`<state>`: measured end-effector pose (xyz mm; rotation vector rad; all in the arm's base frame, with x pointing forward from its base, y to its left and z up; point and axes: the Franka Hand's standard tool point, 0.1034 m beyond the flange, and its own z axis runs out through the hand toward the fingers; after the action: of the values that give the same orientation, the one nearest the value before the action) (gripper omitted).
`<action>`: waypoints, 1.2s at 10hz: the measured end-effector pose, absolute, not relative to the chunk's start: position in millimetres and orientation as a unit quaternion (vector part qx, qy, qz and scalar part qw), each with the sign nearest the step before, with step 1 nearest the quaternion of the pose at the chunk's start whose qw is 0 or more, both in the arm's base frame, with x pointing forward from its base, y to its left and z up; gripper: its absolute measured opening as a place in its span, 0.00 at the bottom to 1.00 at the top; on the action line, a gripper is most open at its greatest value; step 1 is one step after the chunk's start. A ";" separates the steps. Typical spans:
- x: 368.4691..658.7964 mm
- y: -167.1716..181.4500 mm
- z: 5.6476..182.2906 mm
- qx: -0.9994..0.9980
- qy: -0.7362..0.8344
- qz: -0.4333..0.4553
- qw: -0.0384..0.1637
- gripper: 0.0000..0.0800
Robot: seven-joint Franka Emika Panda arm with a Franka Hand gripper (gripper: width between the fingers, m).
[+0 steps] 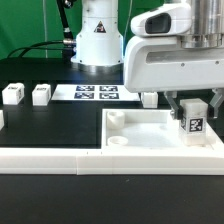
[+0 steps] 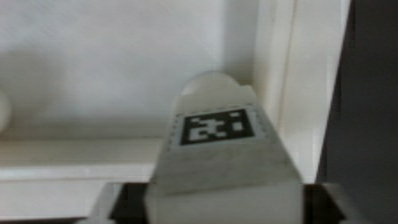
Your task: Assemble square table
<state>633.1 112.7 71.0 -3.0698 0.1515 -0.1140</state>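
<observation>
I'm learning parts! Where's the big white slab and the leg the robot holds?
Large white plastic square slab [image 1: 150, 132]: exterior view, recessed face.
Short white tagged block leg [image 1: 194, 125]: exterior view, its tag.

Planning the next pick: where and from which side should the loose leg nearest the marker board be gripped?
Once the gripper frees its held leg, probably come straight down and pinch the loose leg across two opposite flat sides: it lies on its side, apart from the neighbouring leg, leaving room either side.
</observation>
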 end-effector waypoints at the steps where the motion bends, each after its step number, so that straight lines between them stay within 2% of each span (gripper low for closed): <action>1: 633.0 112.8 70.8 -0.995 0.088 -0.036 0.034 0.36; 2: 633.5 114.9 70.7 -0.988 0.147 -0.033 0.036 0.36; 4: 635.3 113.8 72.1 -0.955 0.295 -0.011 0.027 0.36; 5: 636.9 110.3 71.3 -0.923 0.384 0.007 0.033 0.36; 6: 634.9 106.7 70.1 -0.882 0.467 0.022 0.051 0.36; 10: 634.1 109.0 69.9 -0.838 0.543 0.026 0.047 0.36; 12: 632.1 112.0 70.5 -0.751 0.658 0.029 0.038 0.36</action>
<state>632.1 112.0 70.5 -2.3049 2.0193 0.0897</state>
